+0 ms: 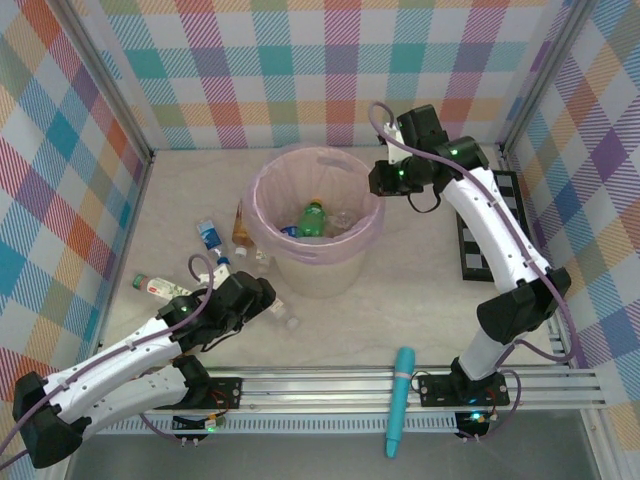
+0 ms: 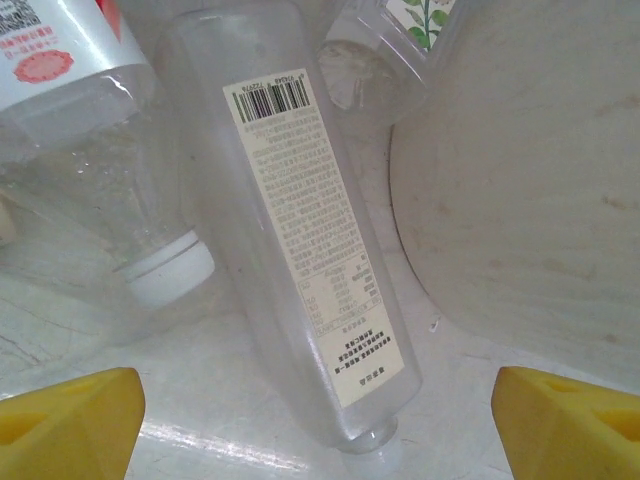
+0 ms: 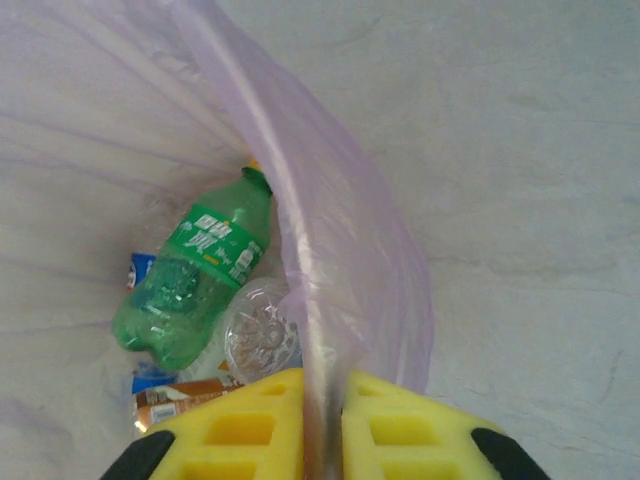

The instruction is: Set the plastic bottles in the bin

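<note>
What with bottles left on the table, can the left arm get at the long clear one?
Probably yes: the left tool hangs open right over that bottle, straddling it, and nothing lies on top of it.

Glossy clr bottle (image 2: 300,250), filmy plastic bag (image 3: 345,250)

Left arm (image 1: 130,362) and right arm (image 1: 497,232): white link shells, black joint housings, lilac cables (image 1: 379,122) looped alongside, small green lights (image 1: 452,152). Left pincer (image 2: 318,420) and right pincer (image 3: 322,425) have chunky yellow fingers (image 3: 400,395) — the right's moulded with rectangular recesses.
</note>
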Robot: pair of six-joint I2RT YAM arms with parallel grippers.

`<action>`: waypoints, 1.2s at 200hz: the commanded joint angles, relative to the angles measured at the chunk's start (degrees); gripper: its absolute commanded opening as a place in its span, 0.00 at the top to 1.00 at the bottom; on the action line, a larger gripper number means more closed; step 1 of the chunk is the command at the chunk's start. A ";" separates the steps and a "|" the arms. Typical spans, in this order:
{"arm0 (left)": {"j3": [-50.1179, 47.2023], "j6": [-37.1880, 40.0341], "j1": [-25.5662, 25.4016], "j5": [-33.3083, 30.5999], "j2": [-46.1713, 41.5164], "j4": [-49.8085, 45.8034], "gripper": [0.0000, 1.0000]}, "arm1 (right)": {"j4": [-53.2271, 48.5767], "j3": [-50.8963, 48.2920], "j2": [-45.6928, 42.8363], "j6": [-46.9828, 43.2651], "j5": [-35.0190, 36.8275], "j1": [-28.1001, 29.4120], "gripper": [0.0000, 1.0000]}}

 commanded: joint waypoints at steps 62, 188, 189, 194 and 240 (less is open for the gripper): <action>-3.45 -0.79 -1.00 2.05 4.03 8.70 0.10 | -9.77 4.35 -1.68 -4.33 10.68 -1.13 0.97; -5.17 0.31 -1.00 4.38 20.47 21.32 0.10 | -9.94 -0.54 -8.65 -5.37 10.63 -2.47 0.99; -5.22 0.31 -1.00 4.42 20.55 21.41 0.11 | -9.92 -0.58 -8.66 -5.41 10.59 -2.47 0.99; -5.27 0.37 -1.01 4.64 21.10 22.11 0.12 | -9.80 -0.69 -8.73 -5.50 10.41 -2.47 0.99; -3.96 0.49 -1.00 5.07 25.72 23.10 0.32 | -8.45 -2.51 -9.56 -5.46 9.59 -2.48 0.99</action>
